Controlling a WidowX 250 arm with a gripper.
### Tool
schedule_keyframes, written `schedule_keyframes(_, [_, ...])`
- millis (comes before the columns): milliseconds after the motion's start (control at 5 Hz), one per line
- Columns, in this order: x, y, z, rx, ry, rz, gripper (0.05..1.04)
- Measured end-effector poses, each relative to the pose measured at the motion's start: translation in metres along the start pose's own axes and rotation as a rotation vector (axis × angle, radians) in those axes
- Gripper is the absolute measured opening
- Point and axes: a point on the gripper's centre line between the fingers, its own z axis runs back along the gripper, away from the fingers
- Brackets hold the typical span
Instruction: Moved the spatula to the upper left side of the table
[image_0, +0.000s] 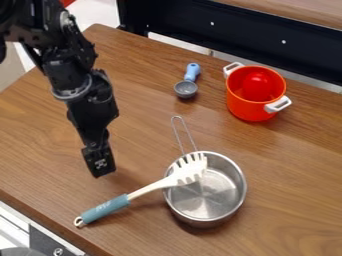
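slotted spatula (150, 189) propped on the steel saucepan (217, 196), lower centre; whether the gripper (99, 167) is parted or closed can't be told. teal handle (105, 208) to be pinched squarely, head (189, 171) lifted clear before swinging.

Spatula (189, 171) lies slanted: head over pan (217, 200), blue-grey handle down toward near edge of worktop (40, 135). Pan's wire handle points at far edge. Gripper (100, 168) hangs left of pan (height off worktop: can't tell). Orange-red pot (250, 107) near far edge, red round thing (257, 86) inside. Scoop (186, 89) left of pot, blue handle toward far edge.
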Motion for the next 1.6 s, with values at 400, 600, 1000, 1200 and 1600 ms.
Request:
schedule_keyframes(400, [-0.005,-0.026,-0.009,-0.053,-0.017,-0.029,0.998])
schedule_keyframes(600, [-0.009,-0.039,-0.016,-0.018,-0.041,-0.055,0.998])
schedule_keyframes(1000, [-0.006,-0.05,-0.035,0.076,-0.11,-0.044,0.976])
schedule_keyframes(1200, [-0.003,-0.05,-0.038,0.058,-0.116,-0.028,0.731])
schedule_keyframes(1600, [0.001,-0.043,-0.028,0.052,-0.121,-0.013,0.234])
